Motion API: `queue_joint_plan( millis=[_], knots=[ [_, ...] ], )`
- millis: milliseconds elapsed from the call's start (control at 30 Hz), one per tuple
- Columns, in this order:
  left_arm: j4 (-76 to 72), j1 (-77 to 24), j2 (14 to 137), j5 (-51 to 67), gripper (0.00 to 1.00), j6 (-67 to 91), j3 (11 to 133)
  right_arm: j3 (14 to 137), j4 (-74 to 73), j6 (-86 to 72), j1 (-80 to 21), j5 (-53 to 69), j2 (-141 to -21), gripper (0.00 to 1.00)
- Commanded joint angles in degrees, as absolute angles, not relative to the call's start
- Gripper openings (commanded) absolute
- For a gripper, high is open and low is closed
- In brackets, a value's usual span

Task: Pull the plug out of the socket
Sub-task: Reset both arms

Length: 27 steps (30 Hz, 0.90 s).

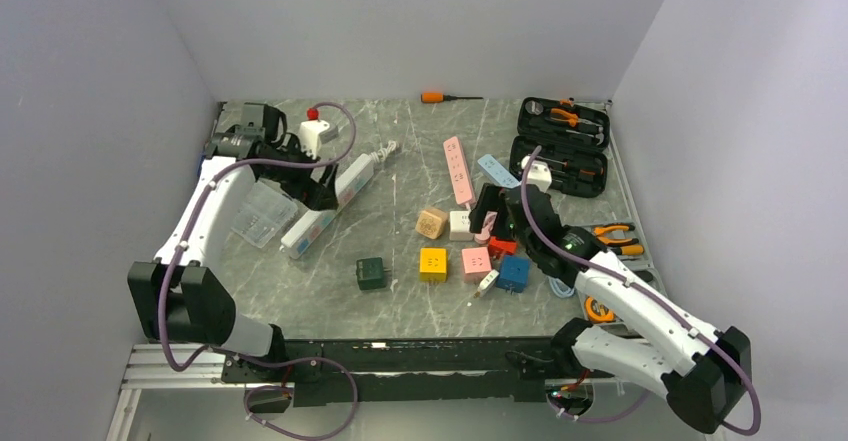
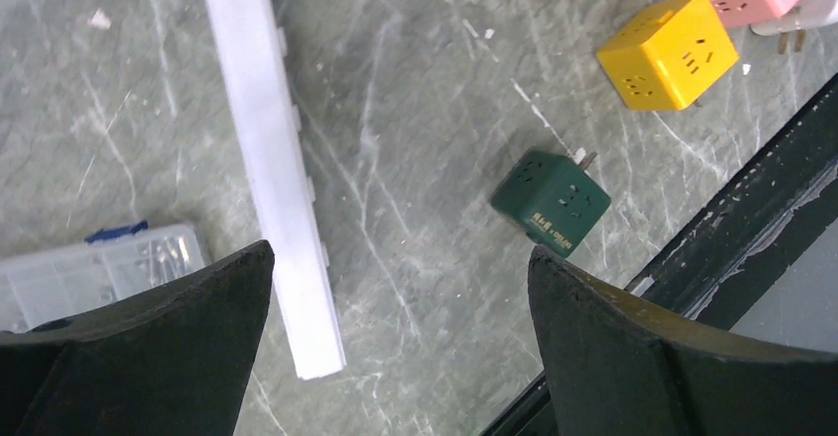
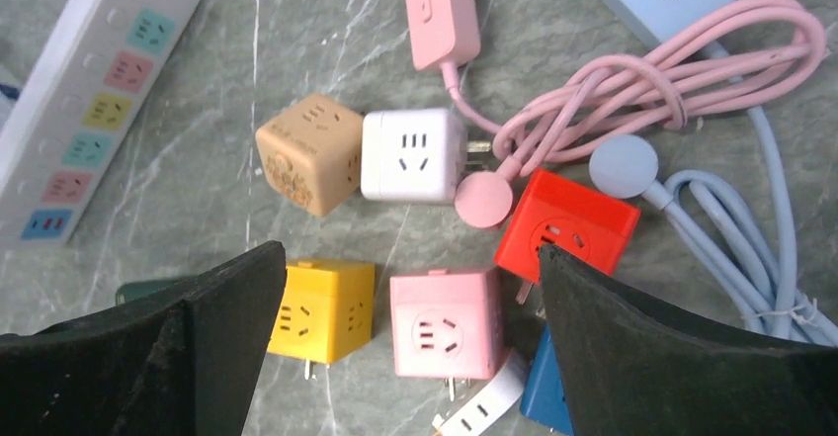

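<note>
While both jaws stand wide and empty, right gripper (image 3: 408,258) hovers over pink cube, ahead of it tan cube (image 3: 308,154) butted against white cube (image 3: 410,154), probably the mated pair; left gripper (image 2: 400,258) above white strip (image 2: 272,159). Approach phase; next: descend, pinch one, brace other.

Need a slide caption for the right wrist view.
Open right end effector hovers over a pink cube socket; pink round plug lies beside white cube socket.

table (image 3: 326,50) grey, veined | power strip (image 2: 277,159) white | tan cube (image 3: 308,154) | yellow cube (image 3: 326,307) | half-hidden cube (image 3: 542,396) probably blue
</note>
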<state>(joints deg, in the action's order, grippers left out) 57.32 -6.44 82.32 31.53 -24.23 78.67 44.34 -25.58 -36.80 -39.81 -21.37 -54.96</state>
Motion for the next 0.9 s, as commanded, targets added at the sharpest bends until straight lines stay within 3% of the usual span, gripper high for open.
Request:
queue_joint_plan(
  millis=[0, 200, 467, 633, 867],
  knots=[
    [56.9, -1.4, 80.9, 34.9, 0.99, -23.3, 78.3, 44.4, -22.0, -37.0, -31.9, -13.7, -53.8, 1.00],
    [65.6, 10.5, 89.5, 49.6, 0.99, -25.5, 84.8, 38.7, -18.6, -44.6, -10.0, 0.7, -46.8, 1.00],
    [60.8, 19.2, 93.0, 53.8, 0.99, -22.9, 83.6, 38.1, -21.2, -45.3, 2.9, 0.5, -46.9, 1.00],
    [50.1, 19.3, 91.5, 44.7, 0.99, -16.1, 79.3, 40.4, -21.8, -44.2, 3.9, -18.1, -53.5, 1.00],
    [33.0, 17.3, 87.8, 31.4, 0.99, -4.9, 70.0, 37.1, -7.4, -32.0, 3.7, -38.1, -60.2, 1.00]
  ],
)
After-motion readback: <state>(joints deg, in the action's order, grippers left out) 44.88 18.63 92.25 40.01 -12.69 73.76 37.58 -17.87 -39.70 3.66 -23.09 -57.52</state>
